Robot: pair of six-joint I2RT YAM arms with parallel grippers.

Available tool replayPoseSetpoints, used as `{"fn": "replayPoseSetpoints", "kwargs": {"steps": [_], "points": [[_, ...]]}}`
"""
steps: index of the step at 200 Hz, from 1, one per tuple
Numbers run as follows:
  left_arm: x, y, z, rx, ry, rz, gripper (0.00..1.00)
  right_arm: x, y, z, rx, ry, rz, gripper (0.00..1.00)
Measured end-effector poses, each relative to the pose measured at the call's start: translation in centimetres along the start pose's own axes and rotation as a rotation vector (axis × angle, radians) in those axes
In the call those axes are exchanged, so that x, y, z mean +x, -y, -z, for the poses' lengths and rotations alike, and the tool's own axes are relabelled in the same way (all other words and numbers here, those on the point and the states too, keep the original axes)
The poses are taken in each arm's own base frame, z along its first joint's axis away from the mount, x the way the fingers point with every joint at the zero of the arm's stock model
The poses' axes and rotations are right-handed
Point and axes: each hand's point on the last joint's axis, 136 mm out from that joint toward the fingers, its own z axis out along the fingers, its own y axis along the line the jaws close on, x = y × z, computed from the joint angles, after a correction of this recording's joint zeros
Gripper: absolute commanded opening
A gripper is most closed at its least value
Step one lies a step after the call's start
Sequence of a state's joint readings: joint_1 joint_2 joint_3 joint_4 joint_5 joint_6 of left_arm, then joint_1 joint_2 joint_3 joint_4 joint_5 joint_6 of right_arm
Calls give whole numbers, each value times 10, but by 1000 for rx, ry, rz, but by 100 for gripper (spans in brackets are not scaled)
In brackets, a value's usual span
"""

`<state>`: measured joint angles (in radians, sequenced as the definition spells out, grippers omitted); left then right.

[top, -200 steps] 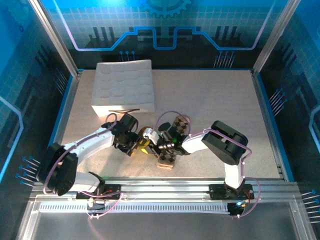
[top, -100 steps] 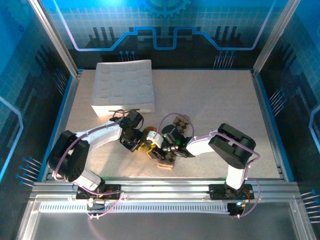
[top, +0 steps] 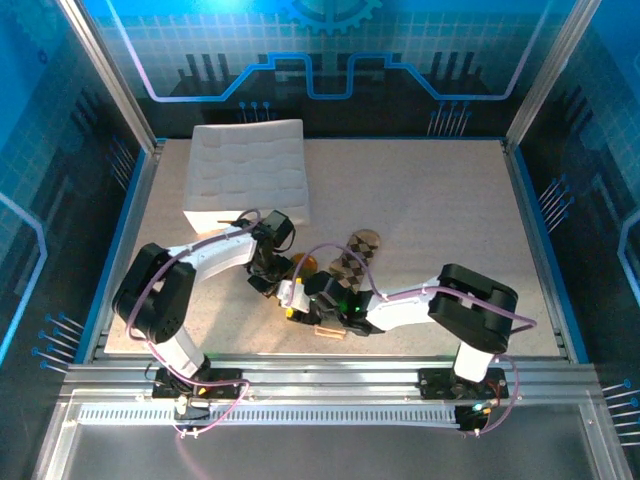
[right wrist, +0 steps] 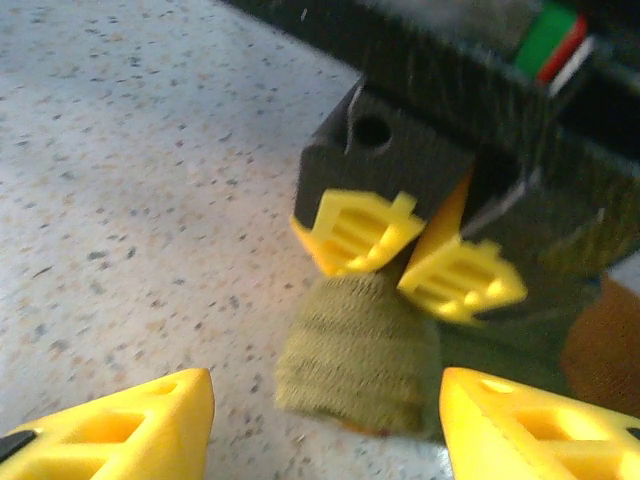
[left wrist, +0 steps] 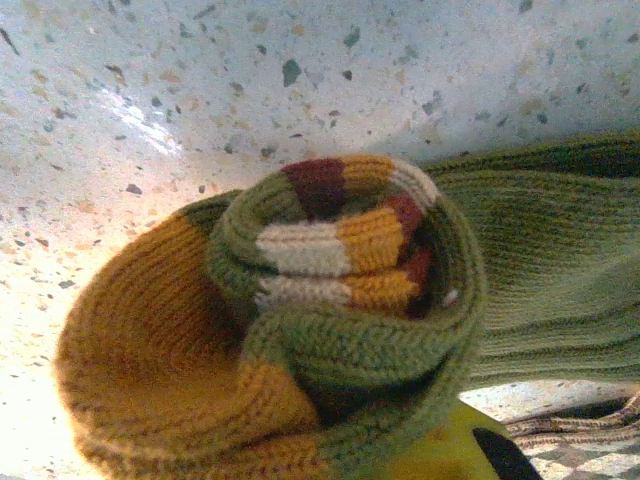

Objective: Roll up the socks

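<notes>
**A:** The left hand [right wrist: 405,262] is clamped down on the olive sock [left wrist: 340,300], its yellow fingers [right wrist: 352,232] almost meeting on top of the bundle.

**B:** And it's a proper bundle! From the left wrist the sock is curled into a roll. Cream, orange and dark red stripes are tucked into the centre, and the orange toe bulges at the lower left. The green leg trails off to the right, flat on the speckled desk [left wrist: 300,70].

**A:** And the right hand [right wrist: 320,400]?

**B:** Spread wide and gripping nothing. One yellow finger stands on each side of the roll, and neither is on it.

**A:** From above, both hands are together near the front middle of the desk. The left arm reaches in from the left, and the right hand sits just beside it on the right.

**B:** The argyle sock [top: 357,247] lies stretched out just to the right of the olive one. It passes under the right arm, and one end shows at the near side.

**A:** The white quilted tray [top: 248,178] sits at the back left, well apart from both socks.
</notes>
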<state>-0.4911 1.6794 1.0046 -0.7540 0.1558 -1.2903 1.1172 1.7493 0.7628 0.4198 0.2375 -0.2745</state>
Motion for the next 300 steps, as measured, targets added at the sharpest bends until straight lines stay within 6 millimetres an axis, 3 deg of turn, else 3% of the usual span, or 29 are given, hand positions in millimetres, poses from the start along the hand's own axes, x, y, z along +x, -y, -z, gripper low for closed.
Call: {"fn": "replayPoseSetpoints", "kwargs": {"steps": [17, 43, 72, 83, 109, 137, 160, 179, 224, 254, 300], "points": [[0, 1, 0, -10, -6, -2, 0, 4, 2, -7, 24, -24, 11, 54], [1, 1, 0, -11, -21, -4, 2, 14, 0, -20, 24, -68, 15, 27], [-3, 1, 2, -1, -28, 10, 18, 14, 2, -22, 36, -73, -28, 0], [-4, 1, 2, 9, -31, 12, 26, 13, 2, -21, 32, -68, -43, 0], [-6, -1, 8, 47, -40, 28, 59, 12, 4, -22, -2, -52, -102, 0], [-14, -4, 30, 137, -16, 71, 71, 15, 5, -23, -64, -18, -188, 0], [-21, -1, 49, 227, 14, 80, 72, 17, 6, -22, -114, 10, -267, 0], [-21, 0, 52, 270, 26, 67, 70, 19, 8, -21, -150, 30, -332, 0], [-14, -8, 33, 275, 23, 32, 59, 22, 12, -24, -260, 71, -493, 0], [-9, 1, 30, 297, 27, -4, 51, 23, 14, -26, -327, 88, -577, 0], [-12, 12, 3, 270, 22, -31, 42, 24, 15, -27, -368, 91, -647, 3]]}}
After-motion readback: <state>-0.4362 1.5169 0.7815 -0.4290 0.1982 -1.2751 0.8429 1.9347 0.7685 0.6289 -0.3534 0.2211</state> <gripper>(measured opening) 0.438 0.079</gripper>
